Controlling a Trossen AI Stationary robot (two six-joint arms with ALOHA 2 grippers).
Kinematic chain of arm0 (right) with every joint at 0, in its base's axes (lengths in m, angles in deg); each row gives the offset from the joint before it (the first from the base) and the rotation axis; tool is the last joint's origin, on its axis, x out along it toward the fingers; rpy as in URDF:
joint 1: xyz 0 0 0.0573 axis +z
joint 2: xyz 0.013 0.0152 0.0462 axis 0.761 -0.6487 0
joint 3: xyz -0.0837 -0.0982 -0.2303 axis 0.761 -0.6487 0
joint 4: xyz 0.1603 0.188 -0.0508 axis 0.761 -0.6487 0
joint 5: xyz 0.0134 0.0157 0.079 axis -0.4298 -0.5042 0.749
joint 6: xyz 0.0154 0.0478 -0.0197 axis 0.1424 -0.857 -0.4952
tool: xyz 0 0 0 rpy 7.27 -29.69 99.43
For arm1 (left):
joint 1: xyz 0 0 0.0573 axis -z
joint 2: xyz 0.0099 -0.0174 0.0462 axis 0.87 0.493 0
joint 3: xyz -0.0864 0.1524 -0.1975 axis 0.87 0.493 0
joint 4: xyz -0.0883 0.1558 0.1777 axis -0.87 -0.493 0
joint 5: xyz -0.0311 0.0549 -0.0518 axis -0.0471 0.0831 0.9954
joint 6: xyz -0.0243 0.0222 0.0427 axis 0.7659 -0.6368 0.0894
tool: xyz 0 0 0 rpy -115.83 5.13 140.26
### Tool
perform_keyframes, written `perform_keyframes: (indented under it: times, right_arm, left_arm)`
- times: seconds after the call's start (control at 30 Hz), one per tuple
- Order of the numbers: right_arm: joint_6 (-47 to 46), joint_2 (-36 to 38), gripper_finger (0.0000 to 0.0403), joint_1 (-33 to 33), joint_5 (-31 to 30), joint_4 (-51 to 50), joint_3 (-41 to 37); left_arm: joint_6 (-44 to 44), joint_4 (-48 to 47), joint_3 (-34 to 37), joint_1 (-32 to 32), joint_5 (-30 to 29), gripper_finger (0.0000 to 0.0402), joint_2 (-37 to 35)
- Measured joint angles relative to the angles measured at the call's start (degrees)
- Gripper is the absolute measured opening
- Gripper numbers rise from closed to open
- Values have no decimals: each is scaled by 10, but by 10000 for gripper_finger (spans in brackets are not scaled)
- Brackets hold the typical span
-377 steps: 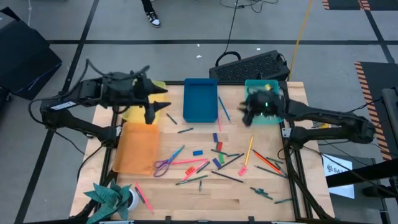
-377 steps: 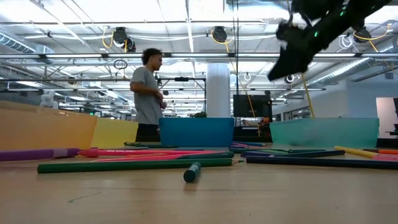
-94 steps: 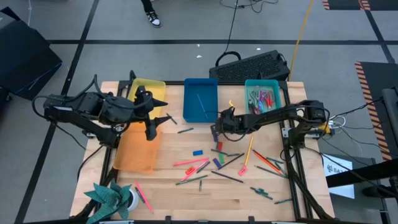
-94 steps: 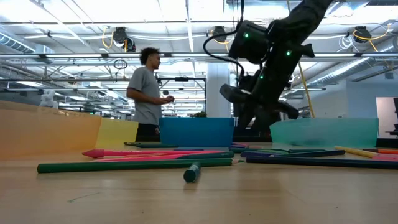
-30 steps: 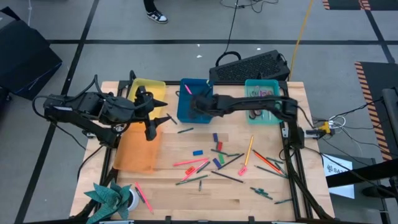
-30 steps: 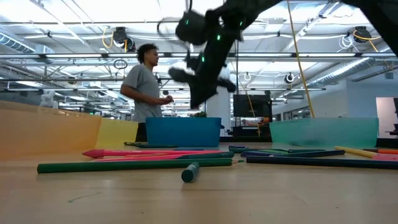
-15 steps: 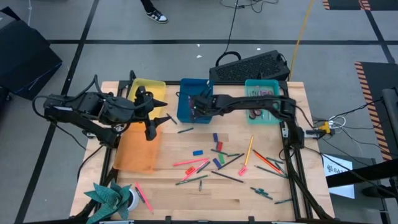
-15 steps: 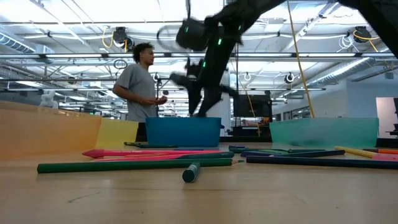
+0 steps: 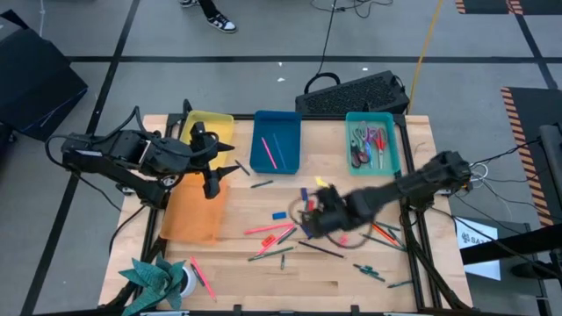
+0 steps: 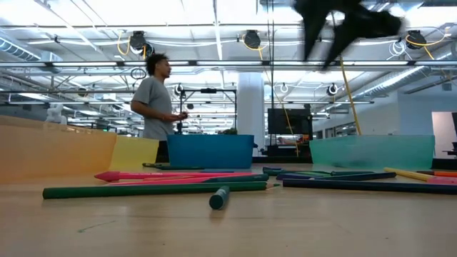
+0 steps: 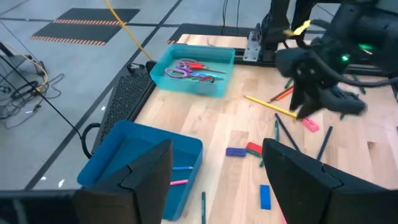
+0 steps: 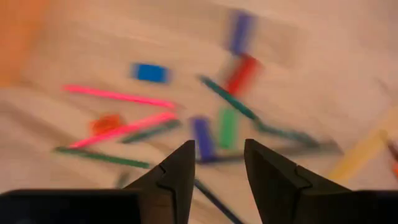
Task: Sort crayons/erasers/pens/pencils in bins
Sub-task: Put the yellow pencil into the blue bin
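Fingers of the right gripper stand apart with a narrow gap between the dark, angular tips, and nothing is held between them. This gripper hangs over the middle of the pale wooden table, above the scattered sticks and small blocks. Under it lie a short blue rectangular eraser, a red block-shaped eraser, a purple one and a green one, close together, with long thin pink sticks just beside them.

The left gripper waits over the table's left side, between the shallow yellow plastic bin and the translucent orange bin. Its two broad black fingers are spread wide and hold nothing.

The smooth blue rectangular bin at the far edge holds a thin pink stick and a thin blue one. The teal bin to its right holds scissors with coloured handles. A black case with a handle lies behind these two bins. From the low view a long green stick lies flat on the wood grain, and a person in a grey shirt stands in the room behind.
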Motion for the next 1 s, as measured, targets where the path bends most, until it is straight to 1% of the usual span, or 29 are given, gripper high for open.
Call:
perform_keyframes:
  times: [0.1,0.13,0.2,0.27,0.33,0.47,0.53,0.6,0.77,0.87,1.0]
  right_arm:
    - [-149,31,136,14,33,-44,-83]
    - [-181,41,136,14,48,-52,-114]
    - [-223,61,136,9,57,-47,-177]
    - [-246,82,135,-5,67,-19,-238]
    - [-248,98,135,-23,79,24,-294]
    - [-241,116,135,-57,83,122,-374]
    - [-227,116,134,-77,83,153,-395]
    - [-213,115,134,-95,81,163,-407]
    - [-178,110,131,-136,88,173,-408]
    - [-172,103,113,-149,98,173,-408]
    - [-183,90,73,-150,102,173,-407]
  left_arm:
    - [-7,5,0,0,0,250,0]
    - [-9,7,0,0,0,250,0]
    - [-9,8,0,0,0,250,0]
    - [-9,8,0,0,0,250,0]
    - [-6,8,0,0,0,250,0]
    - [0,8,0,0,0,250,0]
    - [6,8,0,0,0,250,0]
    - [8,8,0,0,-1,250,0]
    - [9,9,0,0,-2,250,0]
    - [9,9,0,-1,-2,250,0]
    - [9,9,0,-1,-6,250,0]
